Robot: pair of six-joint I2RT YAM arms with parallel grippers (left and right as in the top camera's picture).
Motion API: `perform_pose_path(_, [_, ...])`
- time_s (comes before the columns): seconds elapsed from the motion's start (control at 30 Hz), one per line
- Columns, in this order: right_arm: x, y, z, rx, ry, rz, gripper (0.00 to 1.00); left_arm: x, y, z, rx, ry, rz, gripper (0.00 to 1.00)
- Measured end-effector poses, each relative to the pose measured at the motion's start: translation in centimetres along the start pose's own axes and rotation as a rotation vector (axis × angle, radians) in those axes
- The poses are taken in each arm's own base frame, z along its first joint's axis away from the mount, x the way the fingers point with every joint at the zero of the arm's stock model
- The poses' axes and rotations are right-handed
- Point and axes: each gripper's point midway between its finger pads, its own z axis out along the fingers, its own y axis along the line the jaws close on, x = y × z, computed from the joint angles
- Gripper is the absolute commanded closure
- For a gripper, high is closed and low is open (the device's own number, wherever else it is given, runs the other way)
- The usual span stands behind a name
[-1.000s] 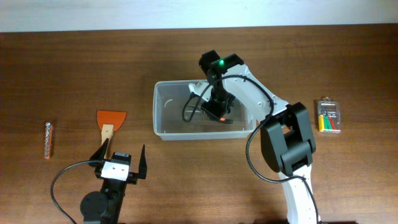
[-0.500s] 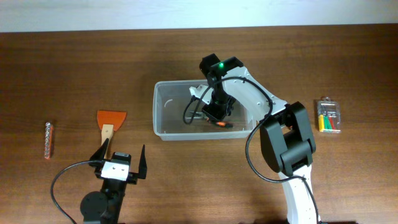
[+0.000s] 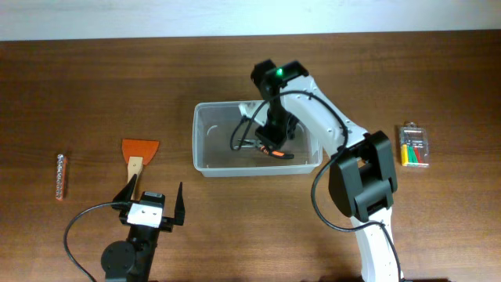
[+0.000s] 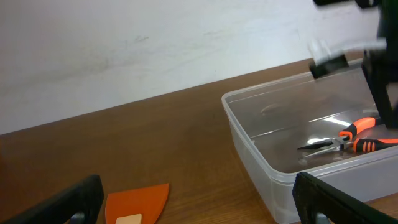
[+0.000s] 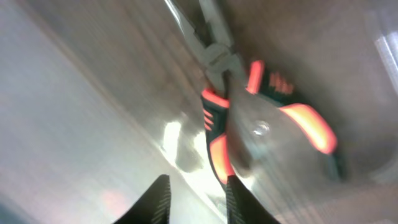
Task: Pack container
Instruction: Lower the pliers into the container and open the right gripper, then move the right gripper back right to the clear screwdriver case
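Observation:
The container, a clear plastic tub, stands mid-table. Orange-handled pliers lie on its floor near the front wall. My right gripper hangs inside the tub just above them. In the right wrist view its fingers are parted with an empty gap, and the pliers lie free just beyond the tips. My left gripper is wide open near the front edge, holding nothing. It sits just in front of an orange scraper. The left wrist view shows the scraper, the tub and the pliers.
A small clear case of coloured bits lies at the right. A thin striped stick lies at the far left. A black cable loops from the right arm into the tub.
The right gripper has opened and let go of the pliers, which now rest on the tub floor. The left arm has not moved.

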Motion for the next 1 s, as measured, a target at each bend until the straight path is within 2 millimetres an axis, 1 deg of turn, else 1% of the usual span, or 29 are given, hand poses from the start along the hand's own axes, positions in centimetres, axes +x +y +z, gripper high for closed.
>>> perform_pose_path(0.1, [-1.2,-0.2,-3.3,0.037,-0.055,-0.014,0.61,0.0,0.0,0.0,0.0,0.0,0.0,0.01])
perform_pose_path(0.13, [-1.5,-0.2,-4.2,0.047,-0.07,-0.018,0.53,0.0,0.0,0.0,0.0,0.0,0.0,0.01])
perform_pose_path(0.2, [-2.0,-0.3,-6.5,0.082,-0.104,-0.036,0.22,0.0,0.0,0.0,0.0,0.0,0.0,0.01])
perform_pose_path(0.23, [-2.2,-0.4,-7.5,0.1,-0.122,-0.032,0.12,0.0,0.0,0.0,0.0,0.0,0.0,0.01])
perform_pose_path(0.27, [-2.3,-0.5,-8.5,0.123,-0.138,-0.036,0.05,0.0,0.0,0.0,0.0,0.0,0.0,0.01])
perform_pose_path(0.3, [-2.1,-0.6,-9.5,0.147,-0.144,-0.039,0.01,0.0,0.0,0.0,0.0,0.0,0.0,0.01])
perform_pose_path(0.37, [-1.7,-0.9,-11.1,0.196,-0.153,-0.039,0.01,0.0,0.0,0.0,0.0,0.0,0.0,0.01])
perform_pose_path(0.43, [-0.6,-1.2,-12.9,0.252,-0.153,-0.024,0.01,0.0,0.0,0.0,0.0,0.0,0.0,0.01])
perform_pose_path(0.53, [1.5,-1.8,-15.5,0.332,-0.147,0.006,0.01,0.0,0.0,0.0,0.0,0.0,0.0,0.01])
perform_pose_path(0.63, [4.1,-3.2,-19.0,0.431,-0.177,0.092,0.01,0.0,0.0,0.0,0.0,0.0,0.0,0.01])
perform_pose_path(0.7, [6.6,-4.3,-21.4,0.48,-0.196,0.165,0.01,0.0,0.0,0.0,0.0,0.0,0.0,0.01])
perform_pose_path(0.8, [11.1,-5.8,-25.1,0.532,-0.254,0.294,0.01,0.0,0.0,0.0,0.0,0.0,0.0,0.01])
perform_pose_path(0.87, [13.5,-6.5,-26.9,0.559,-0.292,0.362,0.01,0.0,0.0,0.0,0.0,0.0,0.0,0.01])
perform_pose_path(0.93, [17.0,-7.5,-29.3,0.598,-0.344,0.462,0.01,0.0,0.0,0.0,0.0,0.0,0.0,0.01])
perform_pose_path(1.0, [19.9,-8.2,-30.9,0.632,-0.376,0.545,0.01,0.0,0.0,0.0,0.0,0.0,0.0,0.01])
